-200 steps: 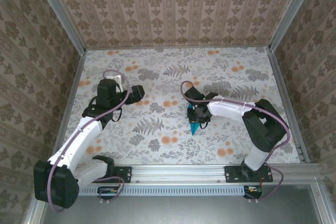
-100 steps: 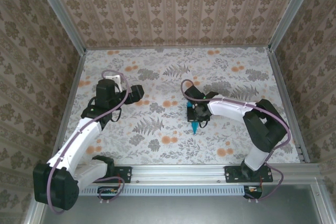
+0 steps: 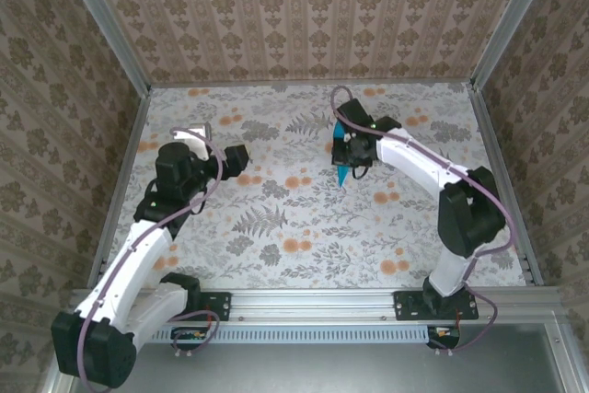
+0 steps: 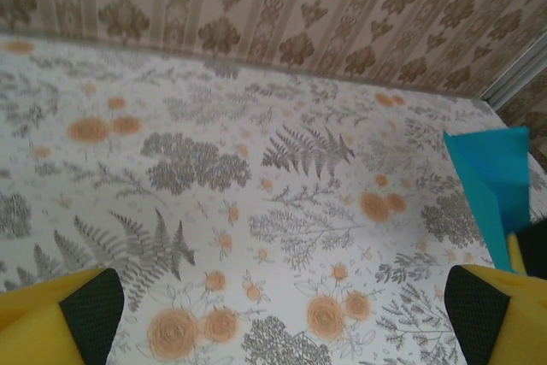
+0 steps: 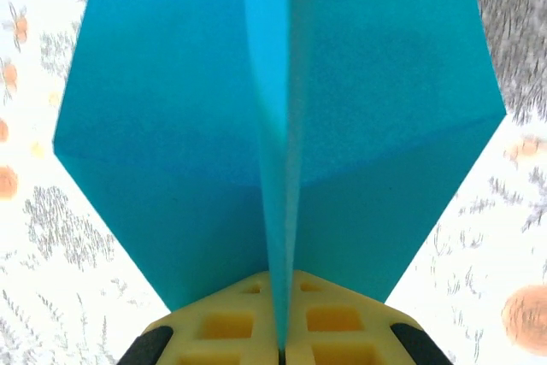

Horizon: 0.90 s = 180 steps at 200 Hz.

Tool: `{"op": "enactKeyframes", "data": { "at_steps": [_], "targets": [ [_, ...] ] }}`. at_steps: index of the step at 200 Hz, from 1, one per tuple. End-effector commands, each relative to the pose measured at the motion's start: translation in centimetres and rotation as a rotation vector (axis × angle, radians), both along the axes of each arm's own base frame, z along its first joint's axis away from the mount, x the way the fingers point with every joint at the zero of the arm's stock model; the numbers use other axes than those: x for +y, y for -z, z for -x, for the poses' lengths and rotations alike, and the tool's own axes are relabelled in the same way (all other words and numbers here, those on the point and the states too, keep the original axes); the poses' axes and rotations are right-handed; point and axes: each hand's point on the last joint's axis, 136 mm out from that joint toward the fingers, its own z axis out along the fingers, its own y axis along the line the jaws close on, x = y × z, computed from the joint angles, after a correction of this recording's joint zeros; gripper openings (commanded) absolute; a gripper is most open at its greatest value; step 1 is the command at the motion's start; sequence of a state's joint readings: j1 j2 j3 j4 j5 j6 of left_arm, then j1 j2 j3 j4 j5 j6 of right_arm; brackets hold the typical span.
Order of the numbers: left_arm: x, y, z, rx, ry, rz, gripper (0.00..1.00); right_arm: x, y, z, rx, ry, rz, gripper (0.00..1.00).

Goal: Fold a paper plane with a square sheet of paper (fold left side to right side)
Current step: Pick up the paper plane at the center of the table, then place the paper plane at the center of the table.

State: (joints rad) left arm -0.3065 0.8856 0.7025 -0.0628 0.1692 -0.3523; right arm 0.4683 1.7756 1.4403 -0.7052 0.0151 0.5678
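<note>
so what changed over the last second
The right gripper closed on the plane and carried it toward the far side of the table. The left gripper rose slightly. It stayed open and empty.

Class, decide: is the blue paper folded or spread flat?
Folded: the paper plane shows a raised centre crease between two wings, pinched in the shut right gripper.

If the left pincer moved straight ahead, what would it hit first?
Probably the patterned far wall; the left pincer tilts only slightly downward, and the paper plane is off to its right.
</note>
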Motion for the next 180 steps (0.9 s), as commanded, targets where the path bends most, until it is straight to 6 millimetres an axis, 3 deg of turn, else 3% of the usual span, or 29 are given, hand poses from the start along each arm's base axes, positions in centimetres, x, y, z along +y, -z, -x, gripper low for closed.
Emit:
{"op": "enactKeyframes", "data": {
  "at_steps": [1, 40, 72, 180],
  "targets": [
    [0.1, -1.1, 0.4, -0.093, 0.03, -0.056, 1.0, -0.6, 1.6, -1.1, 0.071, -0.038, 0.085, 0.08],
    [0.3, -0.5, 1.0, -0.089, 0.044, -0.085, 1.0, 0.1, 2.9, -4.9, 0.093, -0.032, 0.105, 0.08],
    [0.4, -0.4, 1.0, -0.088, 0.039, -0.088, 1.0, 0.5, 4.8, -6.8, 0.131, -0.034, 0.14, 0.09],
    [0.7, 0.7, 0.9, -0.054, 0.023, -0.103, 1.0, 1.4, 9.9, -7.5, 0.213, -0.062, 0.175, 0.11]
  ]
}}
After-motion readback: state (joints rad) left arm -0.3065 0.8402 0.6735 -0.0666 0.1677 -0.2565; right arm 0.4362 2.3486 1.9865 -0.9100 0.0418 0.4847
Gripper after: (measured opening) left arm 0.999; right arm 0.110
